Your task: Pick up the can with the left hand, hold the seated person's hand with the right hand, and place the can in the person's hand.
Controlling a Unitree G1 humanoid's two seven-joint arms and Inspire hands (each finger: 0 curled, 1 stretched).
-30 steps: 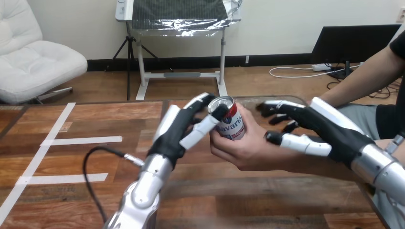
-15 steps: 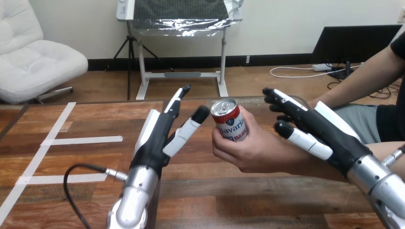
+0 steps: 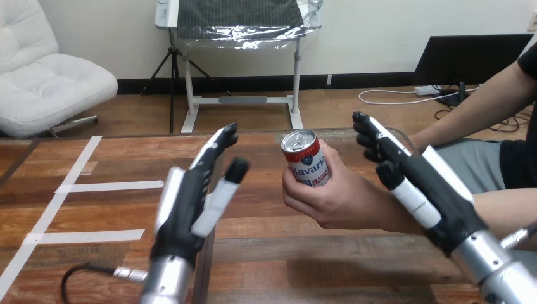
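Note:
A red and white can (image 3: 306, 159) stands upright in the person's hand (image 3: 339, 197), whose fingers wrap round it above the table's middle. My left hand (image 3: 193, 197) is open, fingers straight, to the left of the can and apart from it. My right hand (image 3: 418, 188) is open too, its fingers straight, over the person's wrist at the right and not curled round it.
The wooden table (image 3: 101, 209) carries white tape lines (image 3: 107, 186) at the left. The person's forearm (image 3: 506, 212) comes in from the right edge. A black cable (image 3: 82, 272) lies beside my left forearm near the bottom.
My left hand let go of the can and drew back to the left and up. My right hand opened and lifted off the person's hand. The can stays in the person's hand.

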